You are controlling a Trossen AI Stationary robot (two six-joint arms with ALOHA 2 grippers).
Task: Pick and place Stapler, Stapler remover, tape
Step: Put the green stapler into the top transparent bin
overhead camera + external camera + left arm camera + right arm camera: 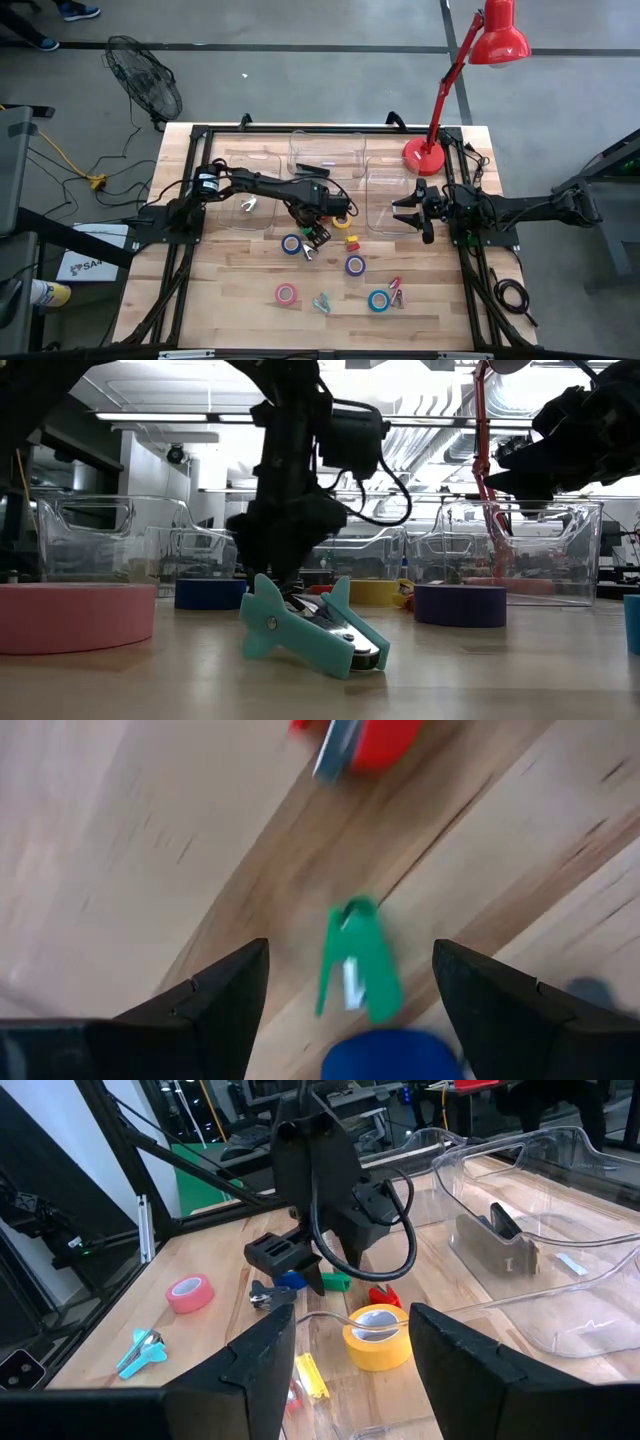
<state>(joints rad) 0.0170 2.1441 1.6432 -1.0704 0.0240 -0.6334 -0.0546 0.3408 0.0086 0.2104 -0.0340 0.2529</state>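
Observation:
My left gripper is open and points down at the table's middle. Its fingers stand on either side of a green staple remover without touching it. A blue tape roll lies right beside the remover, and a red staple remover lies just past it. The yellow tape roll, purple roll, pink roll and teal-blue roll lie flat on the wood. The black stapler lies in the middle clear bin. My right gripper waits open near the right bin.
Three clear bins stand along the far side, and the left one holds a small silver item. A teal staple remover and a red one lie near the front. A red desk lamp stands at the far right corner.

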